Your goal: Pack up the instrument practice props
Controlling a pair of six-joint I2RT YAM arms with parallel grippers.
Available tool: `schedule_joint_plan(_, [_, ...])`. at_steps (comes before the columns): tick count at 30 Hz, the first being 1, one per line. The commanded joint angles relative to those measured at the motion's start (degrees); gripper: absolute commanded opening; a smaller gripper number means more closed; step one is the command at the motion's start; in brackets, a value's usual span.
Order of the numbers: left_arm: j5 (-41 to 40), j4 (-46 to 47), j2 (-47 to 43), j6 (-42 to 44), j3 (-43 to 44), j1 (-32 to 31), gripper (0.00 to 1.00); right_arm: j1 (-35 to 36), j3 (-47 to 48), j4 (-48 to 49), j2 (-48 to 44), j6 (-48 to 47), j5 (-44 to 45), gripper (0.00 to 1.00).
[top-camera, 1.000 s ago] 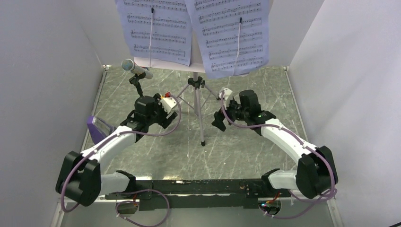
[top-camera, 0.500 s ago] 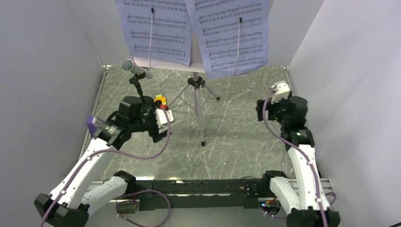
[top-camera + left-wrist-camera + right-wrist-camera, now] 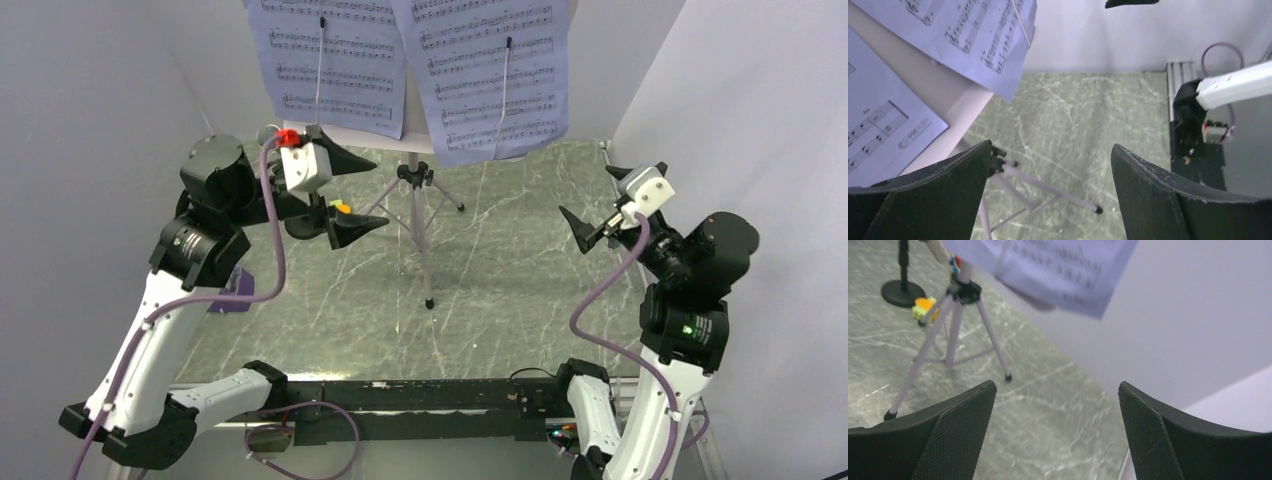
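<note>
Left gripper (image 3: 382,193) is raised, its jaws spread wide with nothing between them, just left of the grey music stand on tripod legs (image 3: 424,250). The stand is at back centre of the green marbled tabletop (image 3: 500,290), with white sheet-music pages (image 3: 495,70) on its desk. Right gripper (image 3: 585,190) is likewise spread and empty, well right of the stand. The small orange-and-yellow-green block (image 3: 924,307) lies just beside the black round microphone-stand base (image 3: 903,292), left of the tripod.
</note>
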Motion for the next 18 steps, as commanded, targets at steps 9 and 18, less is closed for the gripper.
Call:
schedule_joint_plan(9, [1.51,14.85,9.68,-19.04,7.01,-0.39,0.93,-0.21,11.89,16.46,7.23,14.30,-13.26,0.92])
schedule_joint_plan(18, [0.33,14.40,13.76,-14.59,9.18,-1.97,0.92,-0.25,18.75,27.53,19.35,31.63,-21.11,0.86])
